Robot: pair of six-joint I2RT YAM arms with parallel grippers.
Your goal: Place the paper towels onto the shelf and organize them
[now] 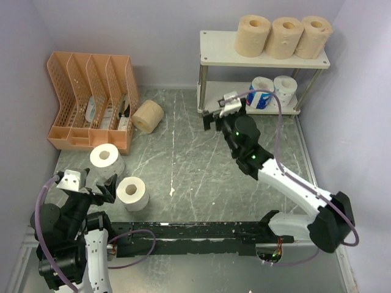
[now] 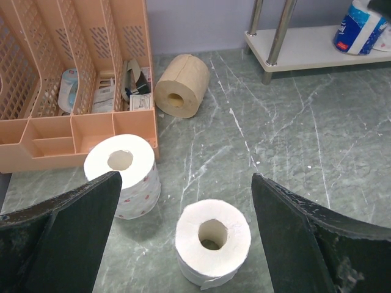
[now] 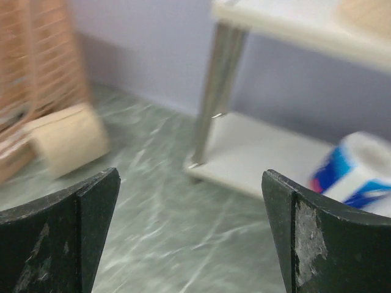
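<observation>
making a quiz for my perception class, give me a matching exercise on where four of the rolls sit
1 lone tan roll
2 blue-and-white roll
3 three tan rolls
4 plain white roll

a shelf top board
b upright on table before left end effector
c shelf lower board
d on its side by orange organizer

Pairs: 1-d, 2-c, 3-a, 4-b
</observation>
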